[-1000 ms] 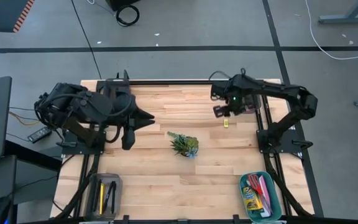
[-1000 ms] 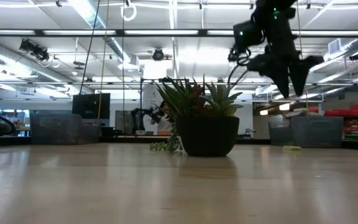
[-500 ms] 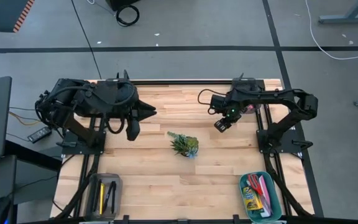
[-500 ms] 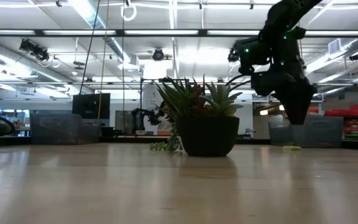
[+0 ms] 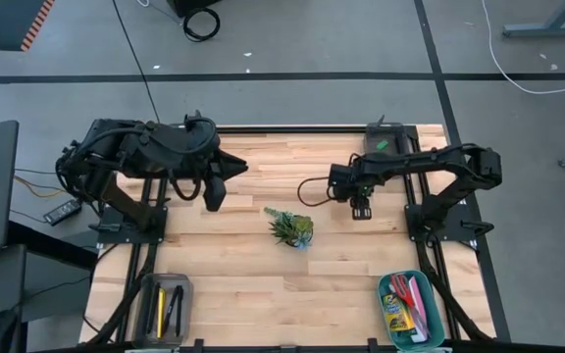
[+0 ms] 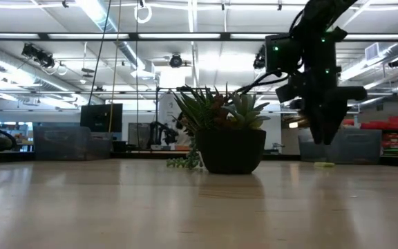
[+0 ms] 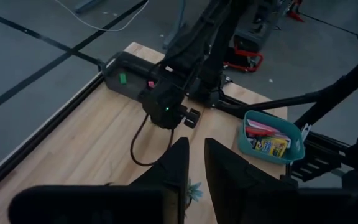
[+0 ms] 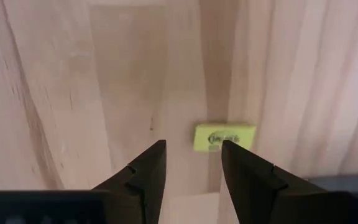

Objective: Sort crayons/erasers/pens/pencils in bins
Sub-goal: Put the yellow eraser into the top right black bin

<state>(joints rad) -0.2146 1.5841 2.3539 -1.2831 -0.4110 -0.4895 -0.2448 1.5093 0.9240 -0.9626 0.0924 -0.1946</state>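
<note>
Yellow is the colour of the small eraser (image 8: 224,137) seen lying flat on the pale wooden tabletop (image 5: 263,284), straight below the right pincer (image 8: 193,163). That pincer is pointed down at the tabletop with its two dark fingers (image 8: 146,168) held apart, and nothing is gripped between them; the eraser is seen just beyond the fingertips, nearer to one finger than to the other. In the high view the right pincer (image 5: 360,208) is placed over the right half of the tabletop, to the right of a small potted succulent (image 5: 290,226).

At the far right corner a dark grey bin (image 7: 120,66) is found, in which a green eraser (image 7: 122,78) and a pink eraser (image 7: 150,83) are lying. At the near right corner a teal bin (image 5: 437,306) is set, and a crayon box (image 5: 396,312) and red-handled scissors (image 5: 407,290) are held in it. At the near left corner a translucent grey bin (image 5: 184,288) is set, with a yellow pencil (image 5: 161,304) and black pens (image 5: 176,309) inside.

The left pincer (image 5: 212,199) is held above the left half of the tabletop, its fingers (image 7: 176,171) drawn to a narrow gap with nothing between them.
</note>
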